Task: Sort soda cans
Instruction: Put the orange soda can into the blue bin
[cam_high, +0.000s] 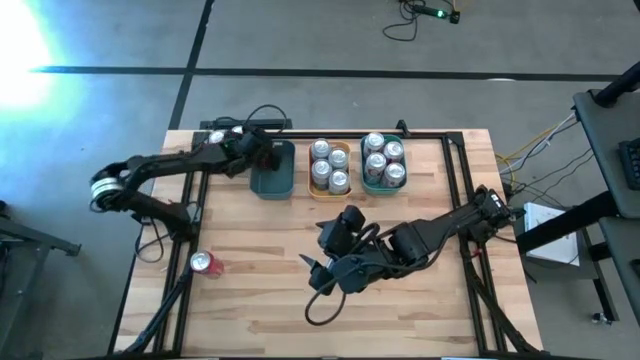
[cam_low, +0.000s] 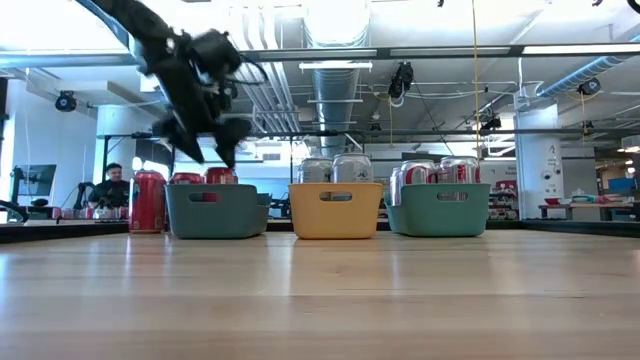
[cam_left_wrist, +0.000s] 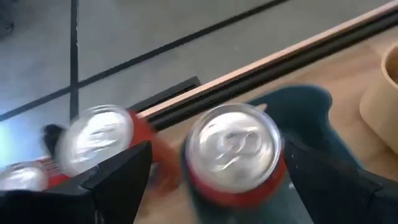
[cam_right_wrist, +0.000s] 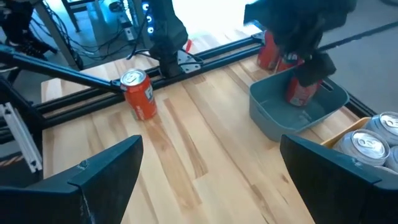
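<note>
Upright soda cans (cam_high: 330, 166) in trays (cam_high: 272, 184)

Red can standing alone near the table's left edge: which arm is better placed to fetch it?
Left, probably. The red can stands on the left arm's side, though the left pincer is over the teal tray. The right pincer waits open at mid-table, about as far off.
</note>
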